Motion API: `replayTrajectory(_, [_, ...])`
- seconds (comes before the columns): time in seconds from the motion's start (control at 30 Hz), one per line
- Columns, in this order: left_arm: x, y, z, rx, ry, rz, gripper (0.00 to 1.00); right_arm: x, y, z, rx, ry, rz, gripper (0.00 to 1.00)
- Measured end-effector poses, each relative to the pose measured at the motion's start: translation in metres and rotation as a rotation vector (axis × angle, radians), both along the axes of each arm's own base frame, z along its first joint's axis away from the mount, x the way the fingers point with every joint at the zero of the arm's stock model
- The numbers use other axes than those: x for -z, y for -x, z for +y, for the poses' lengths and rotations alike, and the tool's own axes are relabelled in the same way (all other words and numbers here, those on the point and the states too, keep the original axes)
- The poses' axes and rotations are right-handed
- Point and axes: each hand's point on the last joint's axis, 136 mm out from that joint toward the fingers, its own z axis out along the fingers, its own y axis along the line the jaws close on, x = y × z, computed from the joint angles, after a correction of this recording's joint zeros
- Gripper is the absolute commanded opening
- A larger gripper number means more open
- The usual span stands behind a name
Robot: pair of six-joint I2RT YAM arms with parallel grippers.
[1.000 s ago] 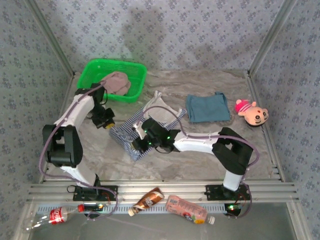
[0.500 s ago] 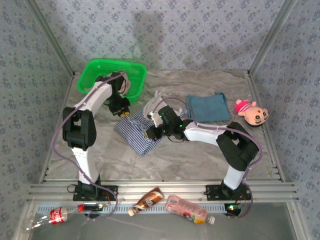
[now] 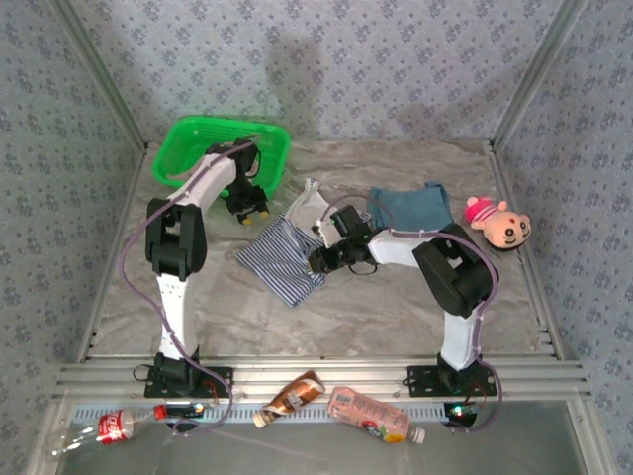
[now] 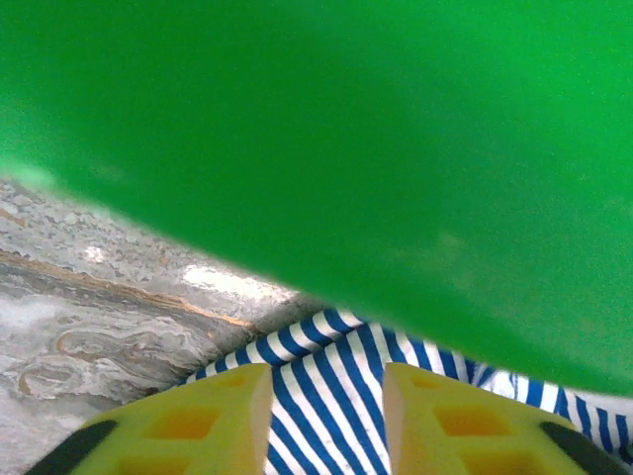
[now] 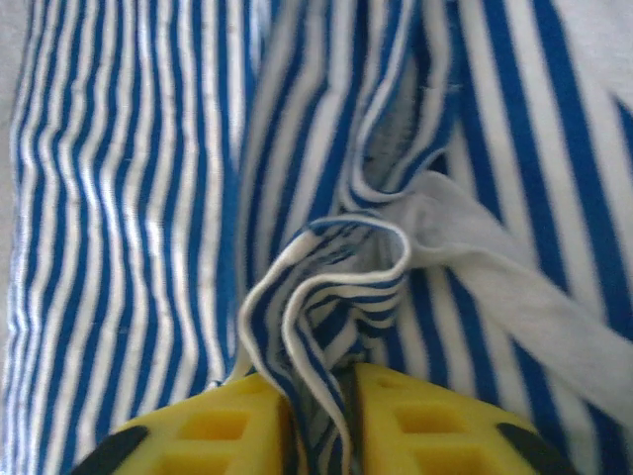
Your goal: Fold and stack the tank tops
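The navy-and-white striped tank top point(image 3: 277, 259) lies folded over on the marble table, just in front of the green basket. My left gripper point(image 3: 247, 210) hovers at its far edge beside the basket; in the left wrist view its yellow fingers point(image 4: 218, 421) stand apart over the striped cloth point(image 4: 336, 341), and the gripper point(image 4: 326, 401) is open with nothing pinched. My right gripper point(image 3: 321, 259) sits at the top's right edge. In the right wrist view it point(image 5: 316, 401) is part open around a bunched fold of the striped fabric point(image 5: 129, 198). The teal-blue tank top point(image 3: 410, 213) lies folded at the back right.
The green basket point(image 3: 198, 129) stands at the back left, and its wall point(image 4: 346, 129) looms blurred just above my left fingers. A pink plush toy point(image 3: 499, 223) rests at the far right. Three bottles point(image 3: 371, 416) lie along the near rail below the arm bases.
Both arms swung away toward the back, carrying the striped top's near edge over itself. My left gripper opened and let go of the cloth; the right has loosened around its fold.
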Motion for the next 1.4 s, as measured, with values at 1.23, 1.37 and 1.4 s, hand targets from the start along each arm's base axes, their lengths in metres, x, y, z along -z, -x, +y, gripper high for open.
replayTrajectory(1.23, [0.027, 0.126, 0.028, 0.152, -0.022, 0.147, 0.52, -0.012, 0.002, -0.016, -0.181, 0.267, -0.253, 0.23])
replayTrajectory(1.37, [0.030, 0.124, 0.032, 0.180, -0.046, 0.132, 0.51, -0.015, -0.006, -0.019, -0.166, 0.281, -0.273, 0.12])
replayTrajectory(1.4, [0.030, 0.123, 0.033, 0.189, -0.053, 0.126, 0.50, -0.018, -0.010, -0.019, -0.159, 0.282, -0.280, 0.11])
